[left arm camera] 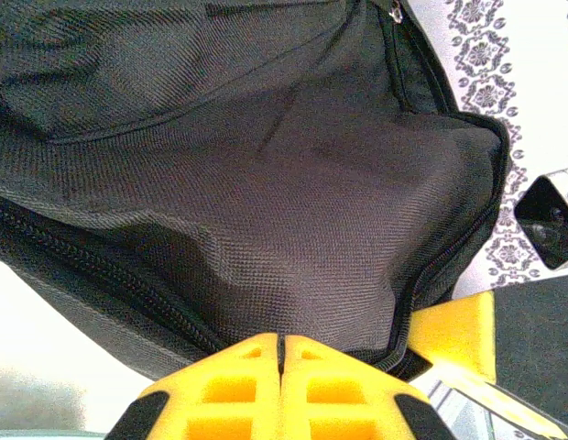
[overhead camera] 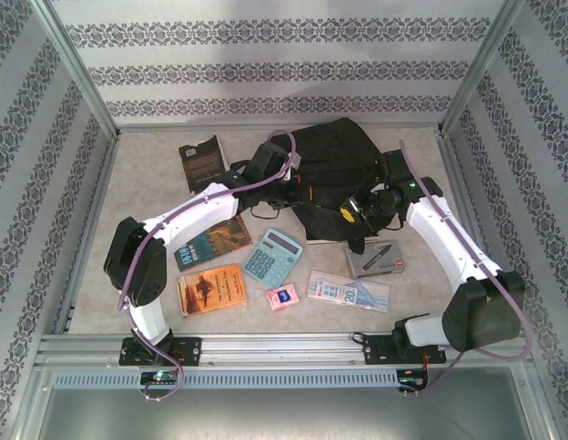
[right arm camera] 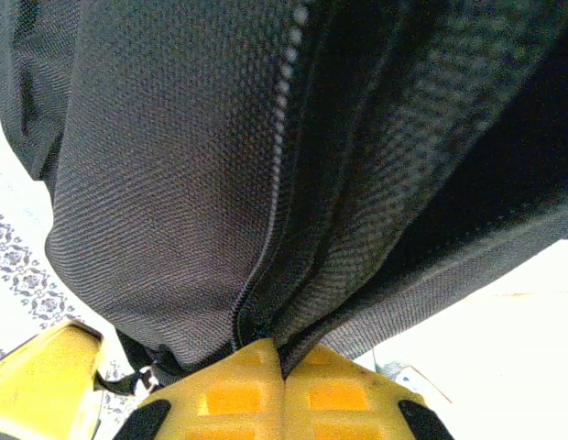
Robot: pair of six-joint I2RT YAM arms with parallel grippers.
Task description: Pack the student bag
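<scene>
Bag (overhead camera: 334,165) at far middle of the table (overhead camera: 147,174); left jaws and right jaws each clamped on fabric beside its zipper (right arm camera: 277,165). Spreading the two edges evenly, without slipping, should hold the mouth open for packing.

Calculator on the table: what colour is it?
The calculator is light blue, seen best from the top camera.

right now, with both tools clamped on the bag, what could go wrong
1. The left tool and right tool each pinch just a thin fold of the student bag beside a zipper. The fabric may slip free under a pull.
2. The grey case and calculator lie close to the bag's near edge, so dragging the bag could shove them.
</scene>
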